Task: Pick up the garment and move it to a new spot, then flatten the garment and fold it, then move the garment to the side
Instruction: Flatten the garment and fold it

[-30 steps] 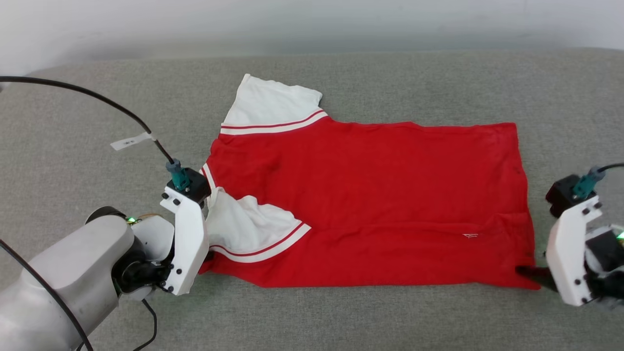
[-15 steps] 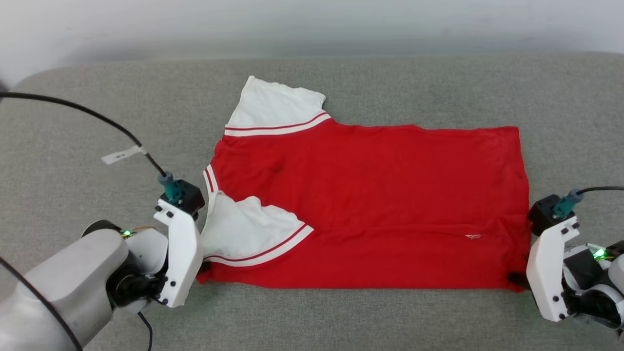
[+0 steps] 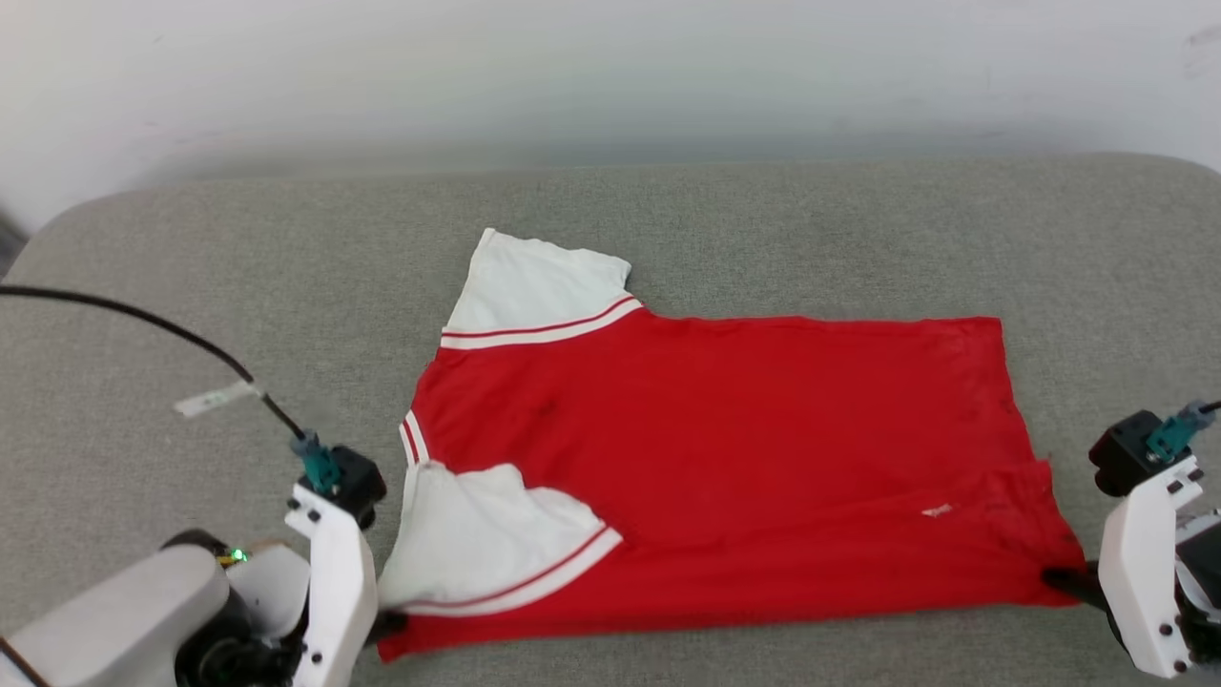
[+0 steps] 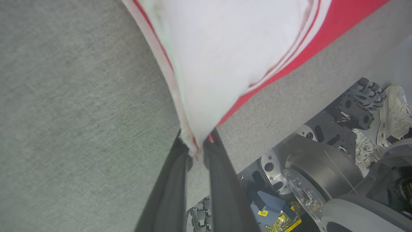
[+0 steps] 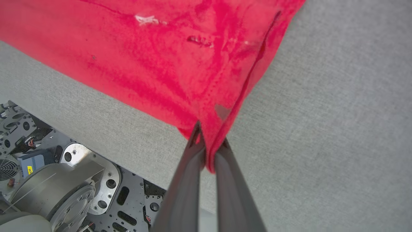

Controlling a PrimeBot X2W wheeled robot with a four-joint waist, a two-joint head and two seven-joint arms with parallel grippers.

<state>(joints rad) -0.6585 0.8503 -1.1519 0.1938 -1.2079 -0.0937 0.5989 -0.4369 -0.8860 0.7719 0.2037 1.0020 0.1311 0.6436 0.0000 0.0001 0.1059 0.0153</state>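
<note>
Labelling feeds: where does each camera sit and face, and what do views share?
Head view: on the head, facing forward and down at the red T-shirt on the grey surface; left gripper lower left, right gripper lower right.
Left wrist view: on that wrist, looking along its fingers, shut on the T-shirt at the white sleeve; wheeled base beyond.
Right wrist view: likewise, fingers shut on the red hem corner.
Shared: all show the T-shirt.

No text reads clearly. Low in the left wrist view, a yellow sticker (image 4: 263, 213) on a blue box (image 4: 273, 203) bears dark digits too small to make out. A second yellow sticker (image 5: 30, 169) at the left edge of the right wrist view is equally unclear. The white tag (image 3: 215, 399) on the cable (image 3: 172, 330) is blurred. A small white mark (image 3: 937, 510) on the garment (image 3: 744, 448) is illegible.
</note>
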